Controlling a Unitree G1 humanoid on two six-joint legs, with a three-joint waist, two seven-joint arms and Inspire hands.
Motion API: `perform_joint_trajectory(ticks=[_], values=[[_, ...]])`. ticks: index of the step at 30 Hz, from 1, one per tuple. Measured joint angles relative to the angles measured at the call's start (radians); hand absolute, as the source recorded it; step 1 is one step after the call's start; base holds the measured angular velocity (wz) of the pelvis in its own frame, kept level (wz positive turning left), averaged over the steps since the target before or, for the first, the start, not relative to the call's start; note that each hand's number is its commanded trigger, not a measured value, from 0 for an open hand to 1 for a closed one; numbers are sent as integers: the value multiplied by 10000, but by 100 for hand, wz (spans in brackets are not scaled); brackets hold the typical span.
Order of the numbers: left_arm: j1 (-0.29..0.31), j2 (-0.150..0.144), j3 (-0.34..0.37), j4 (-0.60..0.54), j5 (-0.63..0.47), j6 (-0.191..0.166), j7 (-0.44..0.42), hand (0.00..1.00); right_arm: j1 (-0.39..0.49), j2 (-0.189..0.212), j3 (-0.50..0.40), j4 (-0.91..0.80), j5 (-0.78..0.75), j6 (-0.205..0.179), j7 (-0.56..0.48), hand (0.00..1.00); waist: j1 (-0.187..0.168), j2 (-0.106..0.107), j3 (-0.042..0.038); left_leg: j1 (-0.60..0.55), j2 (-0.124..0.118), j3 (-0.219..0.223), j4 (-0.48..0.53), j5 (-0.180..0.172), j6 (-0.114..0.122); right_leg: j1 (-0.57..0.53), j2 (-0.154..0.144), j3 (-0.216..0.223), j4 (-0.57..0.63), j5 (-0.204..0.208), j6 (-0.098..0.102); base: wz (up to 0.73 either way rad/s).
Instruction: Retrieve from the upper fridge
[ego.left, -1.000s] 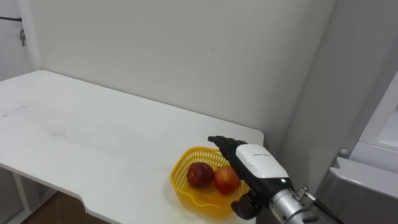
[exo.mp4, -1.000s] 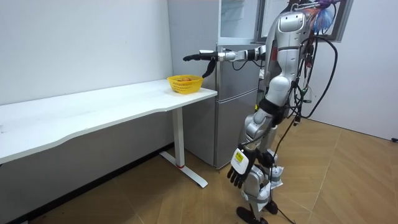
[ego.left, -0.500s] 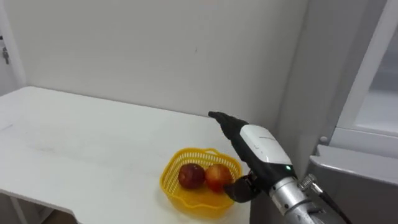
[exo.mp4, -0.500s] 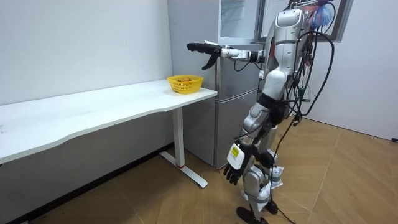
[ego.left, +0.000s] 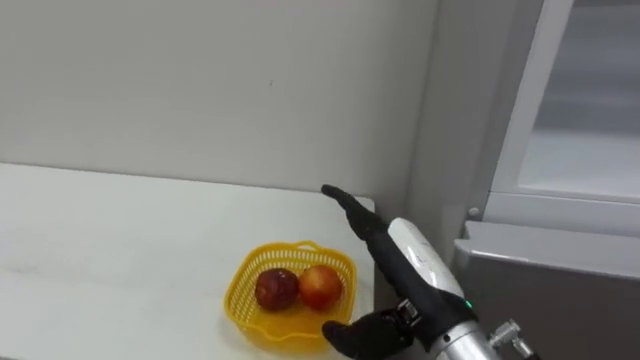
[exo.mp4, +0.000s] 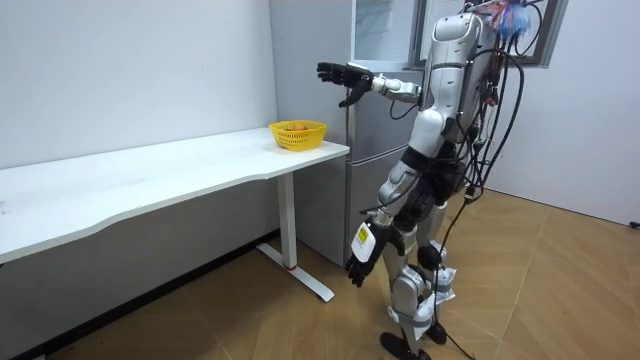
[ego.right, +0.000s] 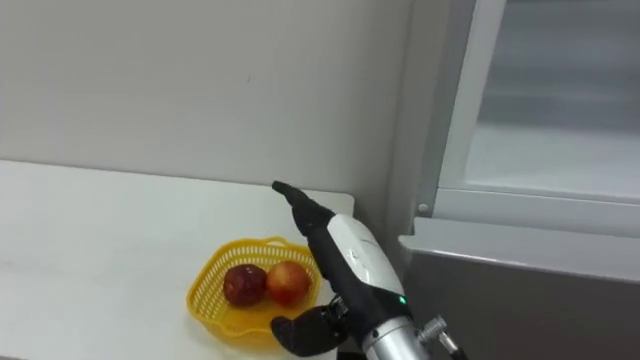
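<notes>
My right hand (ego.left: 405, 262) is open, fingers straight and thumb apart, held in the air beside a yellow basket (ego.left: 240, 288) and level with the fridge (ego.left: 560, 265). In the room view this right hand (exo.mp4: 345, 75) is raised in front of the fridge, just below its upper compartment (exo.mp4: 385, 30), whose pale inside (ego.left: 590, 150) shows at the eye view's right. Two red fruits (ego.left: 277, 289) lie in the basket. My left hand (exo.mp4: 362, 262) hangs low by my leg, fingers relaxed, holding nothing.
The basket stands at the right end of a long white table (exo.mp4: 150, 180), against a pale wall. The grey fridge (exo.mp4: 380, 170) stands right beside the table's end. I stand on a wooden floor (exo.mp4: 560, 290) in front of the fridge.
My right hand has risen from over the basket to just below the height of the upper fridge. The eye view has shifted right, toward the fridge, and my body has shifted in the room view.
</notes>
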Motion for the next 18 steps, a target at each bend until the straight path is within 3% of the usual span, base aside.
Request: perform_joint_trajectory(ticks=[7, 9, 11, 18], values=[[19, -107, 0, 337, -372, -89, 384, 0, 1859, 93, -281, -273, -472, -271, 74, 0, -317, 124, -4, 98, 46, 324, -3, -29, 38, -71, 73, 483, 125, 15, 19, -13], [150, -112, -31, 492, -466, -69, 456, 0, 2579, 113, -310, -306, -593, -530, 73, 0, -514, 185, -42, 106, 50, 383, -12, -38, 52, -97, 75, 549, 132, 29, 28, -12], [291, -144, -14, 466, -613, -67, 594, 0, 2972, 125, -342, -288, -646, -557, 73, 0, -648, 238, -84, 73, 50, 444, -12, -39, 56, -152, 71, 594, 129, 39, 38, -7], [582, -146, -5, 364, -759, -104, 717, 0, 4400, 107, -934, 167, -865, -739, 18, 0, -1161, 196, -88, 70, 81, 710, 1, -33, 67, -217, 105, 804, 128, 45, 47, -8]])
